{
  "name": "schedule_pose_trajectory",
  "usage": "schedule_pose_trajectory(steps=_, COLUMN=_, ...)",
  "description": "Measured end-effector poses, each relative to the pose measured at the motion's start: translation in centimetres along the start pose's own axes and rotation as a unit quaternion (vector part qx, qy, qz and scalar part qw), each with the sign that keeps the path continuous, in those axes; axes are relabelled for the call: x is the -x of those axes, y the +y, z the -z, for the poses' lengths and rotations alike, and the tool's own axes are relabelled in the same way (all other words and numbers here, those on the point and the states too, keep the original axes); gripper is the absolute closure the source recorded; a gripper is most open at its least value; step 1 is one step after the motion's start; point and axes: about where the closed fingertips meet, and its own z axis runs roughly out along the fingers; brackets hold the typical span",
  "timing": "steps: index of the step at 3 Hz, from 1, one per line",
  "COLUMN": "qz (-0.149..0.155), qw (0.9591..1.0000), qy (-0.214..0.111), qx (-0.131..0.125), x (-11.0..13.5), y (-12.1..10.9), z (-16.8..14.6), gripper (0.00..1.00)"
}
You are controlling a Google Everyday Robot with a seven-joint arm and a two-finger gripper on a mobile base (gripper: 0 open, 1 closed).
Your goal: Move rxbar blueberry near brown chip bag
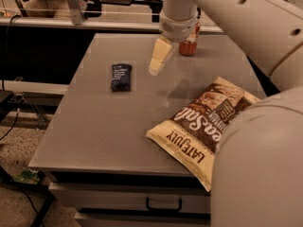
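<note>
The rxbar blueberry (pixel 121 76), a small dark navy bar, lies flat on the left part of the grey table (pixel 94 126). The brown chip bag (pixel 203 126) with "Sea Salt" and "LATE JULY" lettering lies at the front right, its right side hidden behind my arm. My gripper (pixel 159 59) hangs above the table's middle back, to the right of the bar and apart from it, holding nothing.
A red soda can (pixel 188 45) stands at the back, partly hidden behind my wrist. My large white arm (pixel 255 164) fills the right foreground. A drawer with a handle (pixel 163 205) sits below the table's front edge. Cables lie on the floor at left.
</note>
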Motion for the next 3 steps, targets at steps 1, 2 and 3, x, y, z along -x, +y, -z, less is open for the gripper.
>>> schedule_pose_trajectory(steps=1, qz=-0.028, qw=0.9985, qy=0.016, qx=-0.044, x=1.15, y=0.12, z=-0.58, gripper=0.0)
schedule_pose_trajectory(steps=2, qz=-0.036, qw=0.9978, qy=0.018, qx=-0.053, x=1.27, y=-0.06, z=-0.92, gripper=0.0)
schedule_pose_trajectory(steps=3, qz=-0.036, qw=0.9978, qy=0.017, qx=-0.053, x=1.3, y=-0.05, z=-0.94, gripper=0.0)
